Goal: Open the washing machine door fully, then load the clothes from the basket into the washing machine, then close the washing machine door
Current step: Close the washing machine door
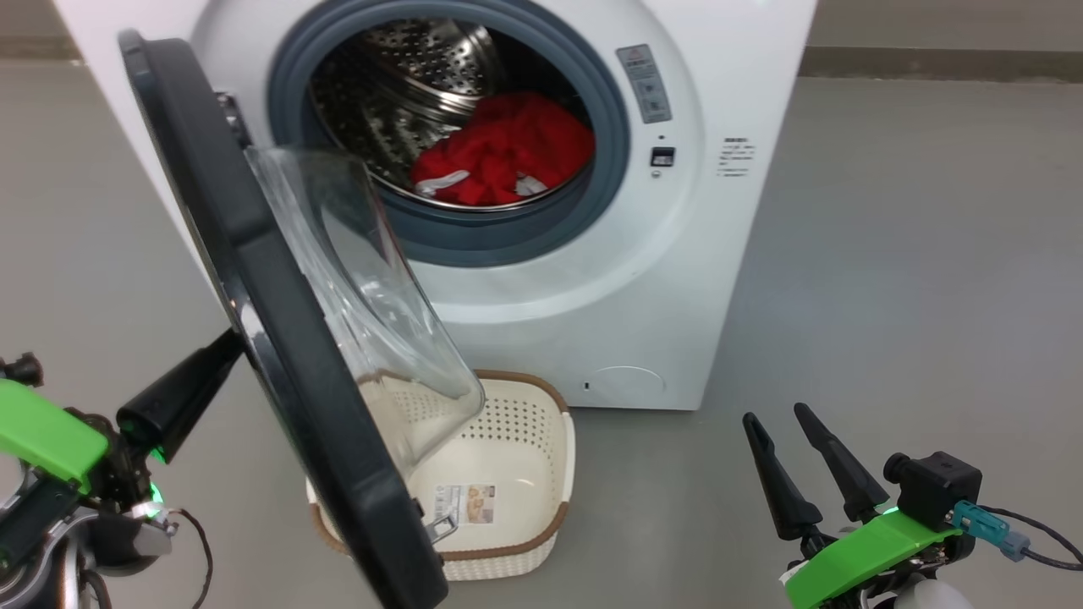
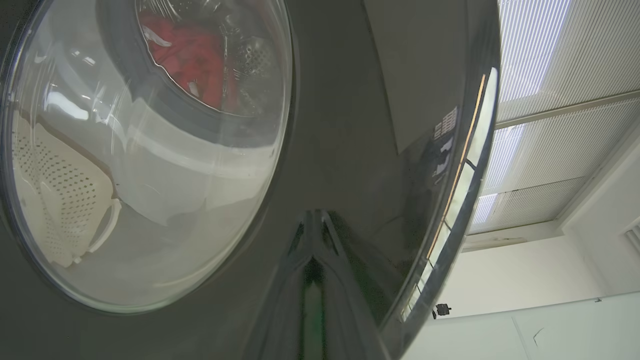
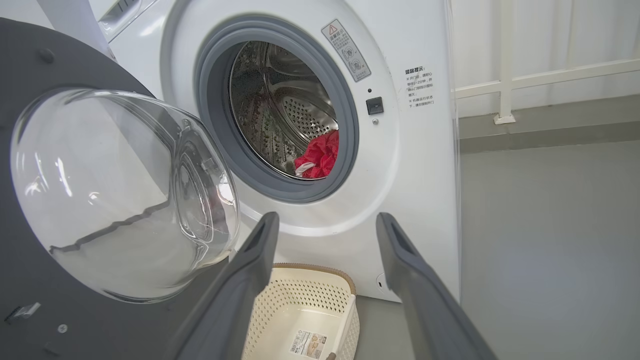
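I see the washing machine door (image 1: 279,338) standing part open, glass bowl bulging inward. The clothes (image 1: 508,152), red with white, lie in the washing machine (image 1: 668,279) drum. The basket (image 1: 516,474) sits on the floor below, holding nothing.

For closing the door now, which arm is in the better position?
Left. Its tool already sits against the outer face of the washing machine door, ready to push. The right tool hangs open, apart from it, on the far side.

A bare test room: washing machine (image 1: 592,254) on grey floor (image 1: 914,296), louvred ceiling (image 2: 560,125).
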Motion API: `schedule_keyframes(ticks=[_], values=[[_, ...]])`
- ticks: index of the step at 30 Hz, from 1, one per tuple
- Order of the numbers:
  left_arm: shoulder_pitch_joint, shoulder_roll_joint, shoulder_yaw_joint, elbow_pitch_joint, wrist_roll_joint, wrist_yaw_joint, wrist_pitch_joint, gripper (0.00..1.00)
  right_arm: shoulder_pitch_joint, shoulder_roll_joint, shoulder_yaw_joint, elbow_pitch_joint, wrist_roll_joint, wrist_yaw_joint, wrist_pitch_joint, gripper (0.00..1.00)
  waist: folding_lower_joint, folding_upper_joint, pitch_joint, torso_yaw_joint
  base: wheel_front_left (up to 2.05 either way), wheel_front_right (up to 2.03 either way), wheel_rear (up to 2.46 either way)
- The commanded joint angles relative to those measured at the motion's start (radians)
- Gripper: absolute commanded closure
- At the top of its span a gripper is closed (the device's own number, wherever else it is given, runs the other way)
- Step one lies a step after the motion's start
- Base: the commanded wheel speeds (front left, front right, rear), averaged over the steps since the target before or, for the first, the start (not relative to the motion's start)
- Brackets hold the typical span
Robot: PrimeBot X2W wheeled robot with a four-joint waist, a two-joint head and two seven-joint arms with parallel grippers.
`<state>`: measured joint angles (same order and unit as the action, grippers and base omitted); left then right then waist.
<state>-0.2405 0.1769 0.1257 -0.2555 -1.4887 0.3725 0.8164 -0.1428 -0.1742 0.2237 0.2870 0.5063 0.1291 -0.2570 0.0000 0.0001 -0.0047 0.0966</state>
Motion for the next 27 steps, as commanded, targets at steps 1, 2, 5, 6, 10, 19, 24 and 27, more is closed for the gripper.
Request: schedule_keyframes(ticks=[1,2,5,6,10,19,24,27], values=[[-0.065,0.016,0.022,-0.026,0.003,-0.018,0.001,1.00,-0.034,-0.006,0.026,-0.023,0.010,0.002,-0.005,0.00,0.0000,-0.0001,0.004,-0.035,0.00,0.00,0.00],[-0.067,0.014,0.020,-0.023,0.004,-0.022,-0.001,1.00,-0.035,-0.006,0.027,-0.022,0.010,0.002,-0.005,0.00,0.0000,-0.0001,0.005,-0.045,0.00,0.00,0.00],[-0.074,0.008,0.015,-0.018,0.011,-0.037,-0.010,1.00,-0.036,-0.006,0.028,-0.022,0.009,0.002,-0.005,0.00,0.0000,-0.0001,0.008,-0.075,0.00,0.00,0.00],[-0.078,0.006,0.016,-0.017,0.016,-0.045,-0.019,1.00,-0.037,-0.006,0.028,-0.022,0.009,0.002,-0.005,0.00,0.0000,-0.0001,0.010,-0.086,0.00,0.00,0.00],[-0.095,-0.003,0.018,-0.005,0.028,-0.065,-0.044,1.00,-0.040,-0.007,0.026,-0.023,0.007,0.002,-0.005,0.00,0.0000,-0.0001,0.015,-0.129,0.00,0.00,0.00],[-0.132,-0.011,0.013,0.031,0.046,-0.096,-0.069,1.00,-0.050,-0.008,0.020,-0.027,0.007,0.002,-0.005,0.00,0.0000,-0.0001,0.039,-0.205,0.00,0.00,0.00],[-0.157,-0.016,0.010,0.052,0.060,-0.117,-0.089,1.00,-0.057,-0.005,0.019,-0.029,0.007,0.002,-0.005,0.00,0.0000,-0.0001,0.048,-0.231,0.00,0.00,0.00],[-0.164,-0.016,0.007,0.064,0.066,-0.127,-0.095,1.00,-0.059,-0.004,0.018,-0.030,0.006,0.002,-0.005,0.00,0.0000,-0.0001,0.052,-0.239,0.00,0.00,0.00]])
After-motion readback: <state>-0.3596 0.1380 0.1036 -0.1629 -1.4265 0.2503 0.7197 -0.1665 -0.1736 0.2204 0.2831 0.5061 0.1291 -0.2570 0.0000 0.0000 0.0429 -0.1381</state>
